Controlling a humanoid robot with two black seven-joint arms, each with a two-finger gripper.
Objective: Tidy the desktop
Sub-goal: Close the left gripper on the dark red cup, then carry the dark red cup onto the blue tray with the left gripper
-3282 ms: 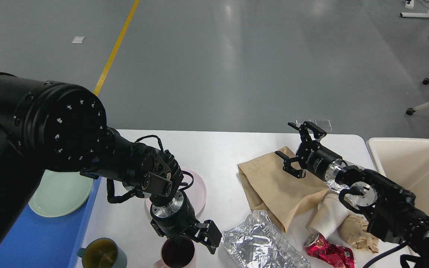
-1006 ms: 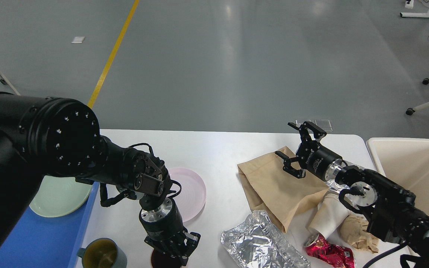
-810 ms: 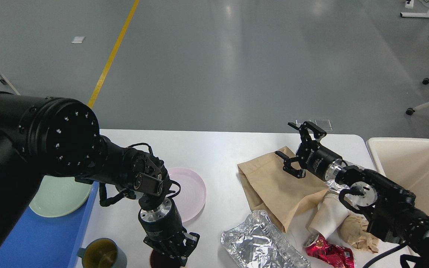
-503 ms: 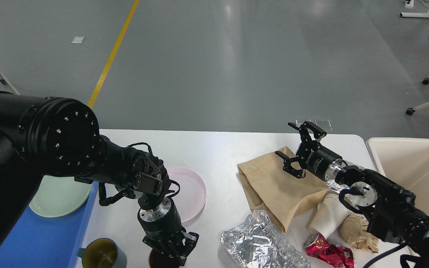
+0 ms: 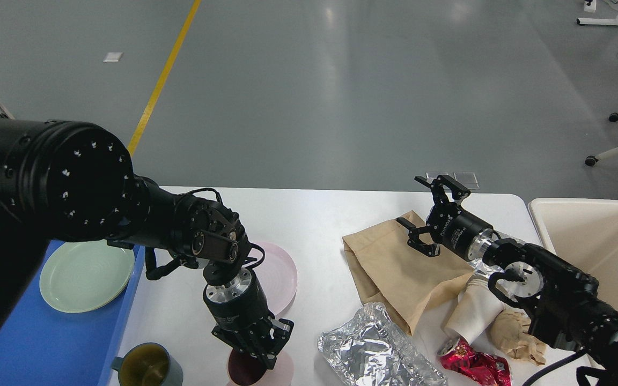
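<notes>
Jaws of my left gripper [image 5: 255, 351] pinch the pink ceramic mug [image 5: 258, 371] rim; the blue plastic tray [image 5: 46, 343] lies leftward; right gripper [image 5: 431, 214] gapes wide.

left: tray [image 5: 62, 343] on the surface [image 5: 314, 220], plate [image 5: 86, 274] in it
centre: second plate [image 5: 279, 273], cup [image 5: 252, 370] before it
right: my view shows bag [image 5: 395, 268], foil [image 5: 373, 348] before it, bin [image 5: 593, 236] beyond the edge
</notes>
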